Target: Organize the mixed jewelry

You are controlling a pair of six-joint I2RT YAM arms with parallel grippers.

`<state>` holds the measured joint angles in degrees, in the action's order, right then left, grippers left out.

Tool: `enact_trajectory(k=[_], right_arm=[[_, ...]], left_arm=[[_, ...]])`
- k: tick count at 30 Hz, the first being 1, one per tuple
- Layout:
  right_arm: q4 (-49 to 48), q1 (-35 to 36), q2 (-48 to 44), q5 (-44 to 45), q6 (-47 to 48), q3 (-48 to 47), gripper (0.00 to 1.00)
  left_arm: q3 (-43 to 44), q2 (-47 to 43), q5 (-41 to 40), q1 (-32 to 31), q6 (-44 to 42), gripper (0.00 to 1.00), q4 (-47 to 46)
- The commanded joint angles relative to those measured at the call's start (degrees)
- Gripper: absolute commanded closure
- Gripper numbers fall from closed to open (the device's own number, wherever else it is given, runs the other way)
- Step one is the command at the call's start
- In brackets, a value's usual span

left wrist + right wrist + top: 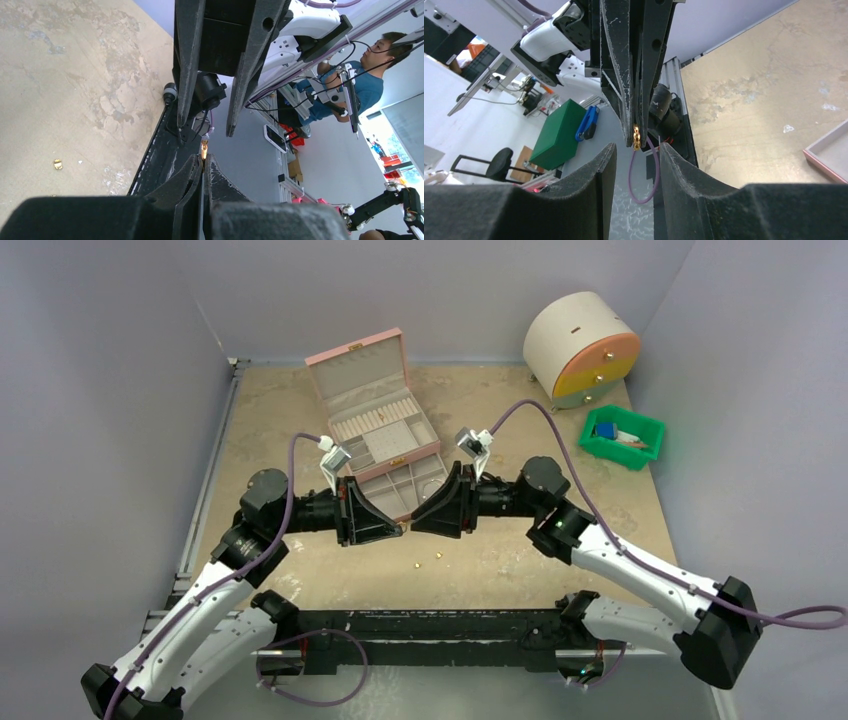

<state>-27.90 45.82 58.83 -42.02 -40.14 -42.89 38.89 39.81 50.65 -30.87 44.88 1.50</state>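
Observation:
My left gripper (399, 530) is shut on a small twisted gold ring (204, 148), held edge-on at its fingertips above the table. My right gripper (414, 526) faces it tip to tip and is open, its fingers (610, 155) standing either side of the ring (636, 137) without touching it. Two tiny gold beads (417, 565) (440, 556) lie on the table below the grippers; one also shows in the left wrist view (58, 164). The open pink box (385, 440) stands just behind the grippers. A silvery bracelet is in the box.
A green bin (623, 437) with blue items sits at the back right, next to a round drum with coloured drawers (582, 350). Grey walls close in the table on three sides. A corner of the pink box (830, 152) shows in the right wrist view.

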Motion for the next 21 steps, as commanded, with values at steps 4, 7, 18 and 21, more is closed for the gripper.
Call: enact_trajectory(k=[4, 7, 18, 21], right_arm=[[-8.94, -0.03, 1.87, -3.81, -2.54, -0.97, 0.61], [-11.1, 0.05, 2.59, -4.85, -3.66, -0.74, 0.62], [-11.22, 0.97, 4.54, -5.19, -3.64, -1.05, 0.65], [-11.3, 1.17, 4.56, -5.33, -3.53, -1.05, 0.66]], left_arm=[[1.63, -1.04, 1.01, 0.05, -0.25, 1.0, -2.63], [1.49, -1.1, 0.85, 0.05, -0.23, 1.0, -2.64], [1.97, -0.77, 0.33, 0.03, -0.59, 1.0, -2.46], [2.03, -0.7, 0.25, 0.04, -0.59, 1.0, -2.39]])
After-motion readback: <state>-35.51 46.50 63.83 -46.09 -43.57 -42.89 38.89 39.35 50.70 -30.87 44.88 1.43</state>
